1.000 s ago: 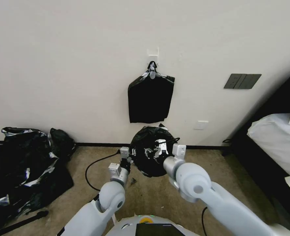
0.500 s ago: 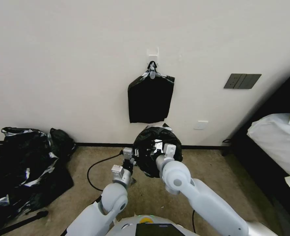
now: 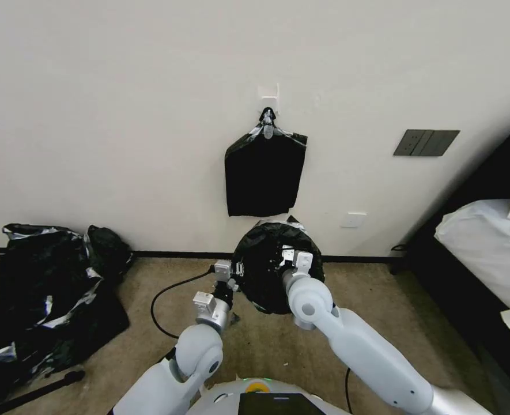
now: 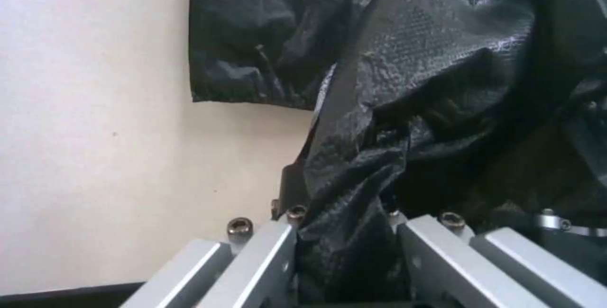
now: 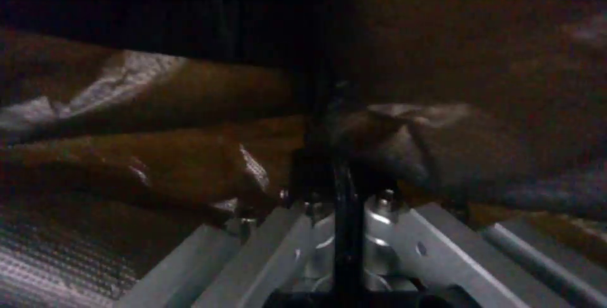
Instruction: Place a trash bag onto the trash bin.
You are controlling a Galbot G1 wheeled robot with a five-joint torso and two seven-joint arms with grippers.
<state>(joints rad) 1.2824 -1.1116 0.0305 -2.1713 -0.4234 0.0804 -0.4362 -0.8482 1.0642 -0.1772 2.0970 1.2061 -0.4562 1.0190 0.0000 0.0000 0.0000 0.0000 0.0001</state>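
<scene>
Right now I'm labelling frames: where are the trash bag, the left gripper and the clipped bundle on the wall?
trash bag (image 3: 266, 271): head view, its stretched black top.
left gripper (image 3: 235, 271): head view, at the bag's edge.
clipped bundle (image 3: 263, 176): head view, flat middle.

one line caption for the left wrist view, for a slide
Left gripper pinching a fold of the black trash bag beside the pale wall.

This is a bedroom, in a home or a hotel. A bed with white bedding (image 3: 485, 248) stands against the plain cream wall (image 3: 122, 115), the floor is beige carpet (image 3: 266, 346) with a dark skirting board, and a grey switch panel (image 3: 426, 142) sits above a wall socket (image 3: 354, 219).
</scene>
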